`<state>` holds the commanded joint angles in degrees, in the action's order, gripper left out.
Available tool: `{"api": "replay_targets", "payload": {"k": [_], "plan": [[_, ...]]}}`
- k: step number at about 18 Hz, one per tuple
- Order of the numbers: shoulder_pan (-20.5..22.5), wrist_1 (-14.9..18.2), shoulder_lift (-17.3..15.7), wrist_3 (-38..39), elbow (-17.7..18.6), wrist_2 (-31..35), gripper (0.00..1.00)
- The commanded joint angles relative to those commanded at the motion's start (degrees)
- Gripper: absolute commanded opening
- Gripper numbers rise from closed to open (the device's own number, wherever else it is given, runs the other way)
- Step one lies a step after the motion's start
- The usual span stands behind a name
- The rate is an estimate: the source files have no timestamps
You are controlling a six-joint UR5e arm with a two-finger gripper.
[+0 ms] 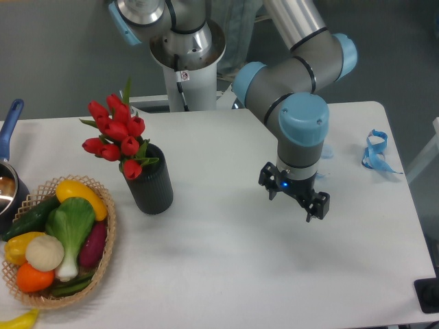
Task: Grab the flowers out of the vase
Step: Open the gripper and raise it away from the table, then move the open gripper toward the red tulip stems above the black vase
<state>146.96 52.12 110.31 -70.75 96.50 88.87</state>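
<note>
The flowers [116,137], a bunch of red tulip buds with green leaves, stand in the matte black vase [151,185] on the left half of the white table. My gripper [293,194] hangs over the table's middle right, well to the right of the vase, pointing down. Its fingers stand apart with nothing between them, so it is open. The stems are hidden inside the vase.
A wicker basket [106,253] of colourful vegetables sits at the front left, close to the vase. A blue-handled metal pot [9,179] is at the left edge. A blue ribbon [376,152] lies at the far right. The robot base [186,62] stands behind the table.
</note>
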Motion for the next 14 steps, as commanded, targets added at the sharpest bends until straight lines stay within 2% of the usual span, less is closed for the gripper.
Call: {"api": "replay_targets", "payload": {"k": [3, 6, 11, 14], "plan": [[0.17, 0.00, -2.82, 0.00, 2.64, -8.32, 1.00], [0.17, 0.00, -4.31, 0.00, 3.52, -17.39, 1.00], [0.17, -0.18, -7.74, -0.70, 5.10, -20.48, 1.00], [0.96, -0.27, -9.76, -3.42, 8.35, -27.14, 1.00]]}}
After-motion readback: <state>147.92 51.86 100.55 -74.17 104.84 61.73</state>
